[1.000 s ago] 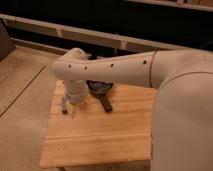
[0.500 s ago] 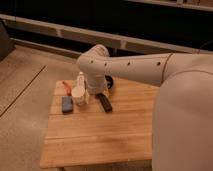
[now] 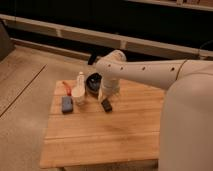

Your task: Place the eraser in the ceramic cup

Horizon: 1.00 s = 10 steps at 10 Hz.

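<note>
One white body fills the right side and covers the right end of the surface. The surface is a pale wooden top standing on a beige floor before a dark wall. From the body a white arm reaches left over the far part of the surface, bends at a rounded joint and turns down toward the wood. The hand is at the low end of that bend, over the middle of the surface's far half. It is just right of the bowl and directly above the eraser. It is partly open, but I cannot tell whether it touches anything.

A dark round bowl sits near the far edge, partly hidden by the arm. Just left of it and a little nearer stands the cup, white and upright, with a slim white bottle just behind it. A blue-grey block lies flat near the cup's left side, close to the left edge. The eraser, small and black, lies on the wood to the right of the cup and in front of the bowl. It is apart from both and outside the cup. Smallest of all, a thin red thing lies beyond the block at the far left corner; what it is cannot be made out.
</note>
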{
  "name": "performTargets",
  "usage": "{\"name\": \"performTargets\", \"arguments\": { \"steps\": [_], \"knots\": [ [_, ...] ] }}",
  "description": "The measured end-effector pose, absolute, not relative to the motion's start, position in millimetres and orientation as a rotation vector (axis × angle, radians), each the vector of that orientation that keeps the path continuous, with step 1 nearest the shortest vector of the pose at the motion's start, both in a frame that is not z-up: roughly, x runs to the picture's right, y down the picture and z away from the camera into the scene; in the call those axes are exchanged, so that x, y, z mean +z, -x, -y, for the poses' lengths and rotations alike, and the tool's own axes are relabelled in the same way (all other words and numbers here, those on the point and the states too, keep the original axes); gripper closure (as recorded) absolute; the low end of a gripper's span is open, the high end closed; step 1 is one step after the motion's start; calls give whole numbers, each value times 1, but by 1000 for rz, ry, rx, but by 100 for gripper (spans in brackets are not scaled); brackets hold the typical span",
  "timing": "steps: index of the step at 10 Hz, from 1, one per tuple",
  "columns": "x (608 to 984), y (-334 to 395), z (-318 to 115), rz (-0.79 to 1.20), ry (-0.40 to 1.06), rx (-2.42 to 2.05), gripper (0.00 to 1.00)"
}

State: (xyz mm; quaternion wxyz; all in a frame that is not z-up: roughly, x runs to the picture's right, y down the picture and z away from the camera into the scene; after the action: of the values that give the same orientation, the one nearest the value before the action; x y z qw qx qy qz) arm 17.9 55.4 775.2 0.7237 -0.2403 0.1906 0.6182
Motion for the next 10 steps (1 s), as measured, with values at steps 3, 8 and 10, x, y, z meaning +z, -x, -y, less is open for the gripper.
{"name": "performTargets", "arguments": {
  "steps": [3,8,10],
  "knots": [
    [776,-18,-56,-421,534,1366,35],
    [816,-18,-71,-471,584,1228,35],
    [839,-18,-68,-473,603,1208,35]
  ]
}}
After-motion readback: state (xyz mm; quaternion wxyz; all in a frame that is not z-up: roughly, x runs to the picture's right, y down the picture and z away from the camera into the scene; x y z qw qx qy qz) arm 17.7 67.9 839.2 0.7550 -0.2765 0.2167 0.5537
